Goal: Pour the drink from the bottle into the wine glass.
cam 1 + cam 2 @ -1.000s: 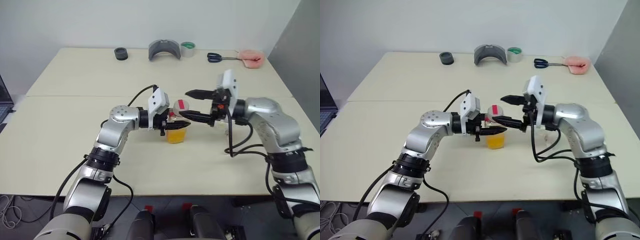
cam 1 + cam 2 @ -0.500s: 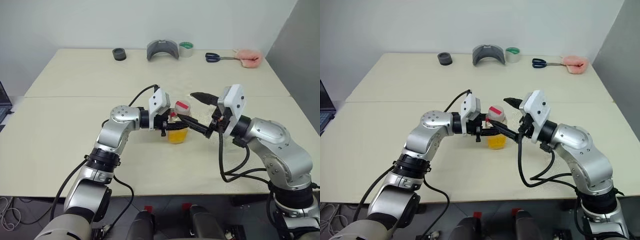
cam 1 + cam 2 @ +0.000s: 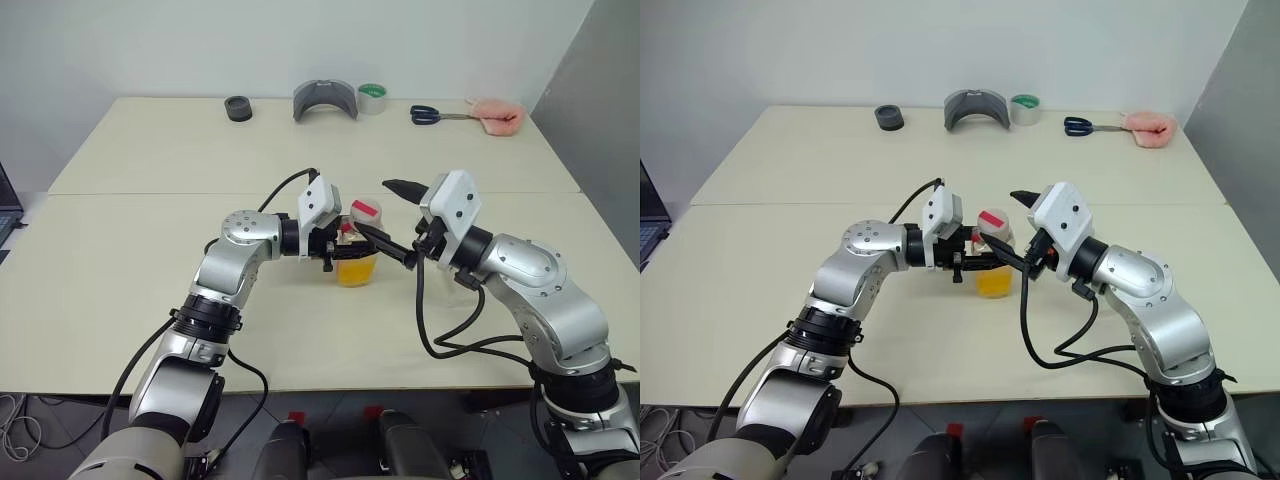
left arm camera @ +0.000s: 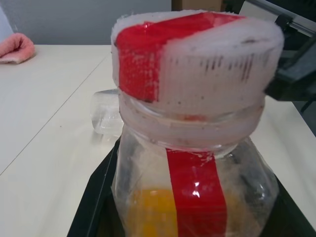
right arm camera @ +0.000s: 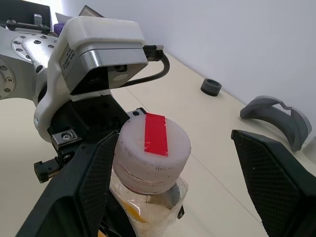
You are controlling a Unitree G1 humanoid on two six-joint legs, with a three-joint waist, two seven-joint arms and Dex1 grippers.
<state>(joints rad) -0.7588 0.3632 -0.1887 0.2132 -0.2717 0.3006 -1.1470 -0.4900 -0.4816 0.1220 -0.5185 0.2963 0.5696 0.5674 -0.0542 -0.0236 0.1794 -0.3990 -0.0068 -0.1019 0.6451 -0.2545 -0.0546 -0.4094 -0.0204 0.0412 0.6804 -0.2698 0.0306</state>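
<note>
The left gripper (image 3: 340,243) clamps the upright bottle (image 3: 356,255) above the table (image 3: 150,290); the right gripper (image 3: 392,215) reaches level, fingers spread around its cap (image 5: 153,138), partly hiding it.

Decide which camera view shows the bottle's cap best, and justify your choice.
The right wrist view: the cap shows from above, whole top with its red strip, between the open right gripper fingers. The left wrist view shows its side close up; the eye views show it small.

A lab or test room: bare white walls, two plain cream tables (image 3: 150,240) pushed together, and along the far edge tape (image 3: 373,97), scissors (image 3: 432,114) and a grey curved part (image 3: 326,100).
</note>
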